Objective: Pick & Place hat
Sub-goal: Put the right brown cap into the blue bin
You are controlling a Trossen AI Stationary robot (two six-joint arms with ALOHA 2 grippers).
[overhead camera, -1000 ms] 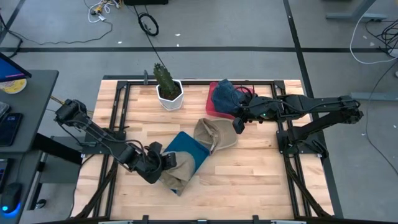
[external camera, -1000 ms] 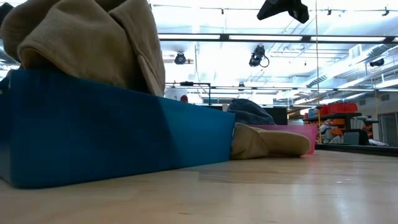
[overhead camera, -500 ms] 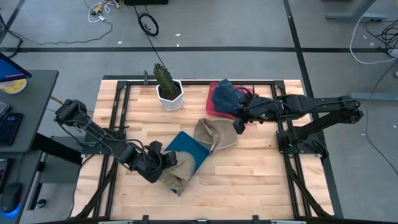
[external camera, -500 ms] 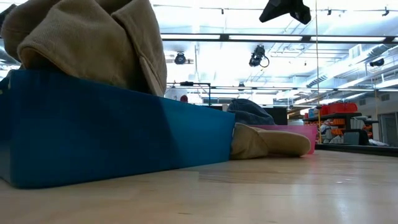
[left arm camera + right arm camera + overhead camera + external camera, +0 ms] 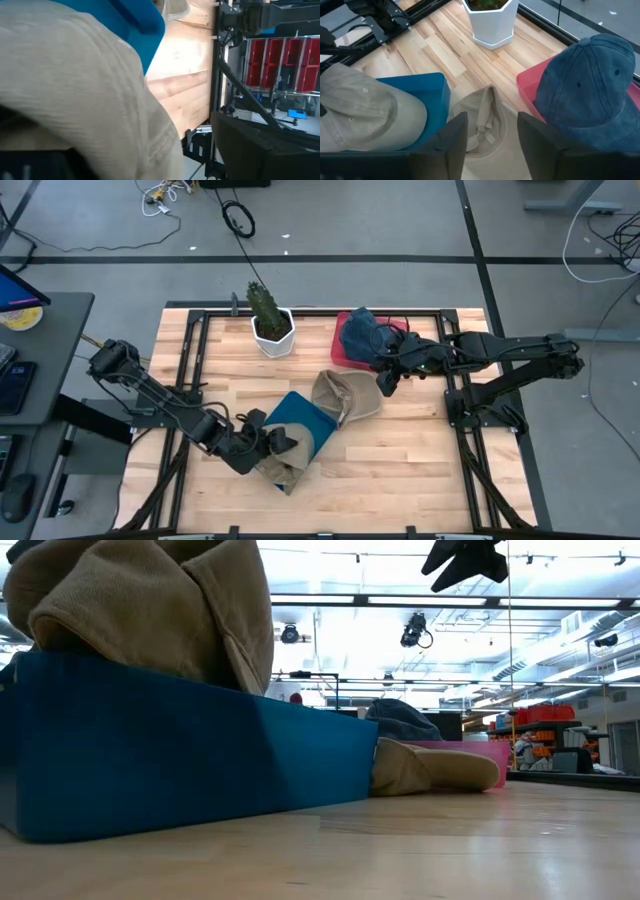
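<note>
Your left gripper (image 5: 262,442) has let go of the tan hat (image 5: 283,450) at the blue bin's (image 5: 300,420) near end; seat it fully inside. Your right gripper (image 5: 385,378), fingers apart, hovers over a second tan hat (image 5: 345,393) lying on the table just beside the bin.

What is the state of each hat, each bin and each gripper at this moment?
Tan hat: resting on blue bin's edge, at left gripper.
Second tan hat: on table, upside down.
Blue hat: on pink bin.
Blue bin: upright.
Right gripper: open, above second tan hat.
</note>
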